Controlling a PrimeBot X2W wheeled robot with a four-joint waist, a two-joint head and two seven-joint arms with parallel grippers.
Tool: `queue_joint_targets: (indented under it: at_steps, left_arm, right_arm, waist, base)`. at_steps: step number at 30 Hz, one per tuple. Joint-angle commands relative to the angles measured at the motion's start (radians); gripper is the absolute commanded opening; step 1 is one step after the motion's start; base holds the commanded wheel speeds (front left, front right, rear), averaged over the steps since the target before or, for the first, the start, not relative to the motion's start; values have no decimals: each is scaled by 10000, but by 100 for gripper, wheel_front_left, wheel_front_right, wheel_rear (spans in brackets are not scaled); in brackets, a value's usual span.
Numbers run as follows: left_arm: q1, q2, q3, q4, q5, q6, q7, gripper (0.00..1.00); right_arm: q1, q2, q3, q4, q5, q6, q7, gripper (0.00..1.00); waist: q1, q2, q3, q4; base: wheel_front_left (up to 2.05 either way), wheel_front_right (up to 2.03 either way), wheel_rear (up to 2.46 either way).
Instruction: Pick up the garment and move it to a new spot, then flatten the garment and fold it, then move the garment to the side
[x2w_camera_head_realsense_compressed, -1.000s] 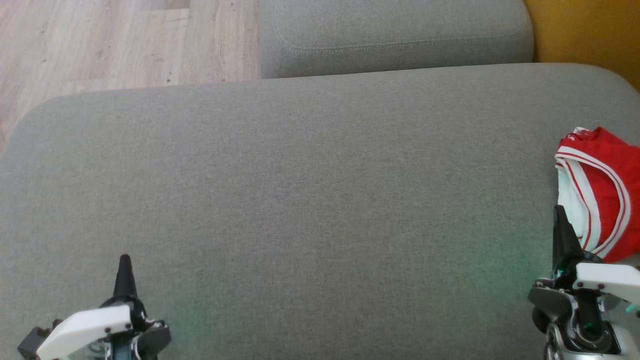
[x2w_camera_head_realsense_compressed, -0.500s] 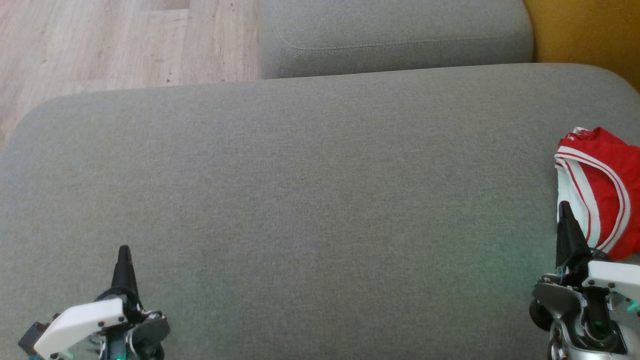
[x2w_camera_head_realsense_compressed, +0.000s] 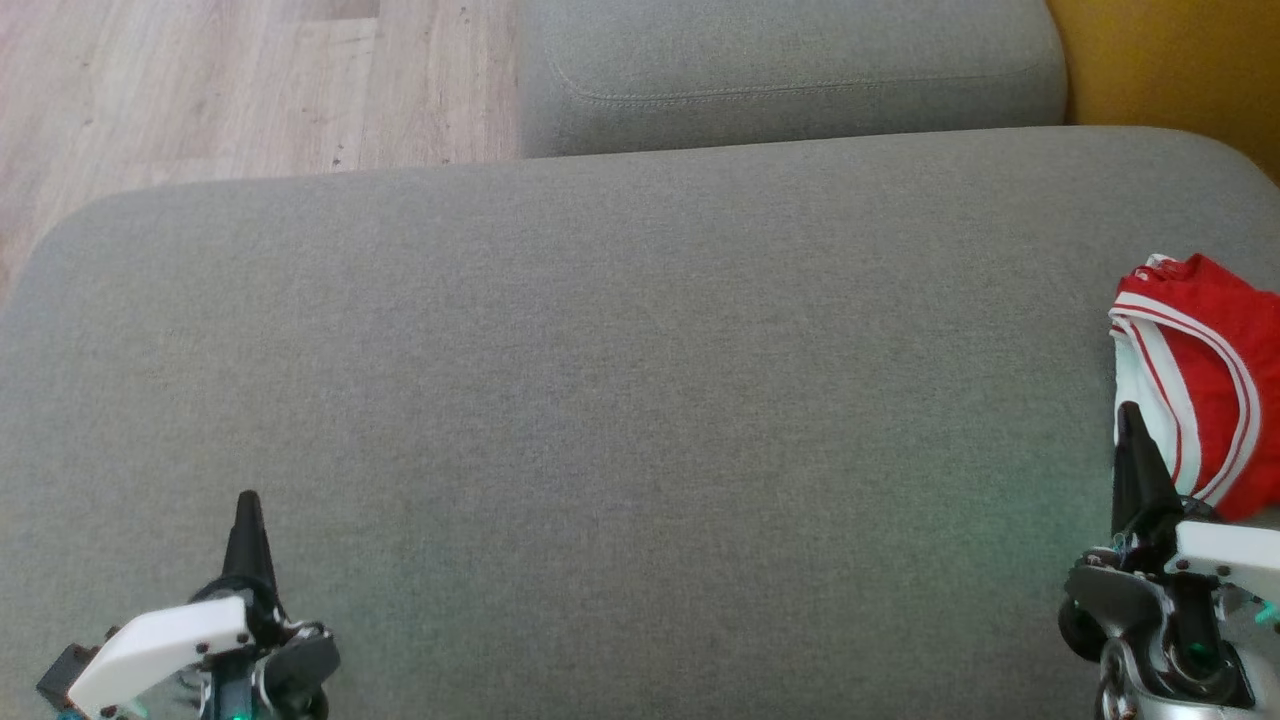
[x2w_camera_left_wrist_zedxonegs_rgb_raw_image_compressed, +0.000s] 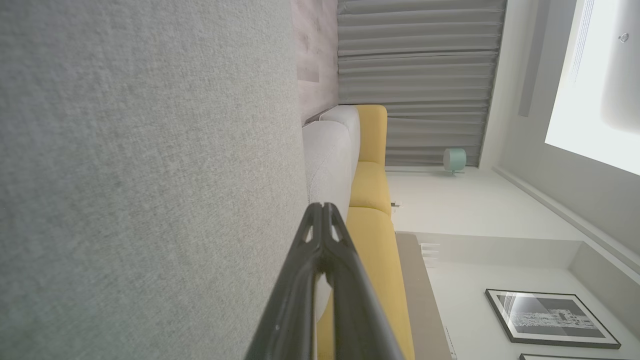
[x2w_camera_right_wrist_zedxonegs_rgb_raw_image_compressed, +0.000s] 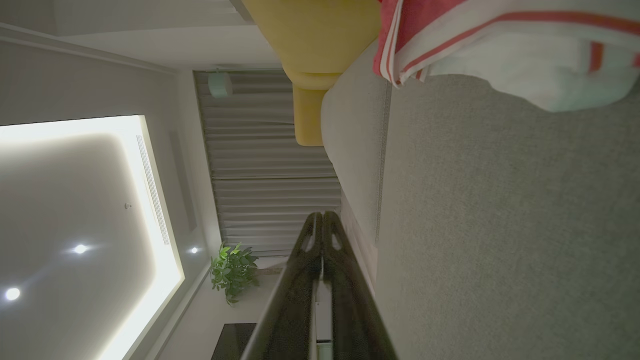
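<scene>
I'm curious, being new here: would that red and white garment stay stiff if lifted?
Probably floppy: the garment lies bunched in soft folds. Likely light; the cloth looks thin. Pushed, it may wrinkle on the textured cushion.

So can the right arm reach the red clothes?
Probably yes. The garment lies just past the right gripper, with nothing between them on the cushion. The gripper is shut, so it must open first.

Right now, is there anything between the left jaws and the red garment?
Bare grey cushion, as the head view shows; at the far end the right jaws sit close beside the garment.
</scene>
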Motion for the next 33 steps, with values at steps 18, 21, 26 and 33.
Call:
queue_joint_targets:
  at_steps: [18,21,26,33]
  left_arm:
    - [-495,60,402,-364,-55,-63,31,0]
    - [-495,60,402,-364,-55,-63,31,0]
    - [-494,60,402,-365,-55,-63,30,0]
    - [-494,60,402,-365,-55,-63,30,0]
  right_arm:
    - [-204,-56,205,-406,69,35,59,0]
    - [-204,-56,205,-406,69,35,59,0]
    - [-204,-56,206,-406,69,35,59,0]
    - [-204,-56,206,-406,69,35,59,0]
  waist:
    - [0,0,0,1]
    - [0,0,0,1]
    - [0,0,0,1]
    - [0,0,0,1]
  base:
    - [0,0,0]
    - [0,0,0]
    - [0,0,0]
    - [0,0,0]
